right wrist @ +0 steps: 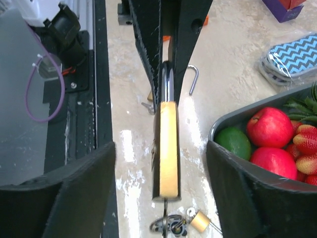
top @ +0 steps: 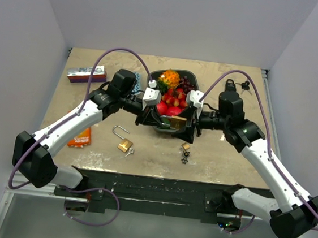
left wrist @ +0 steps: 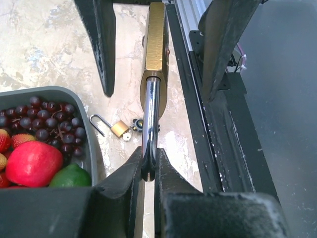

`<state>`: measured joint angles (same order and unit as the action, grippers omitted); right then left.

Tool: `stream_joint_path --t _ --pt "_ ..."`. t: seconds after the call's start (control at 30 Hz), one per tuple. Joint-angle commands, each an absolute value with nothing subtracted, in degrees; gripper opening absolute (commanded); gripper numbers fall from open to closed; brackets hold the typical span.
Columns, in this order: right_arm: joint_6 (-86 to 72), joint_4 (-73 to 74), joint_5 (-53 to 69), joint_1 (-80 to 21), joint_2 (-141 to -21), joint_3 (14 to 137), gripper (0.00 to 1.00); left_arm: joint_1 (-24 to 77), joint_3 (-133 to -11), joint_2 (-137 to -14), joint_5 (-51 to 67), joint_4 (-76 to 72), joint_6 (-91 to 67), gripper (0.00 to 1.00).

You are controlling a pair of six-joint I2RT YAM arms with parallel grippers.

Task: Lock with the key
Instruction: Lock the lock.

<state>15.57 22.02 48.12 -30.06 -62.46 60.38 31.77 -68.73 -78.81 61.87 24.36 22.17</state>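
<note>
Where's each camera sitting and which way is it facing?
Top external: above and behind the bases, looking down at the table; both arms show.
Left wrist: looks along the padlock toward the right gripper; own fingers clamp its shackle.
Right wrist: faces the left gripper; own open fingers flank the padlock.
Shared: padlock, fruit bin.

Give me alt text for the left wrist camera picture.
The left gripper pinches the steel shackle of a brass padlock, held above the table. A gray bin of fruit sits left; a smaller open padlock lies beyond.
</note>
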Motion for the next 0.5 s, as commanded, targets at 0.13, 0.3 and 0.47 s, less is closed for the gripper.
stream_joint_path --t 0.13,0.3,0.47 --pt "22.23 31.81 47.29 -29.62 -58.62 63.98 0.78 29.10 -69.35 -77.61 66.89 25.66 30.66 0.00" --pt "25.05 36.20 45.80 -29.09 -57.48 64.16 0.59 28.83 -69.87 -78.05 66.62 30.32 36.47 0.00" --pt "25.49 37.00 45.35 -28.92 -57.65 64.86 0.42 28.83 -70.49 -78.49 66.62 31.99 38.06 0.00"
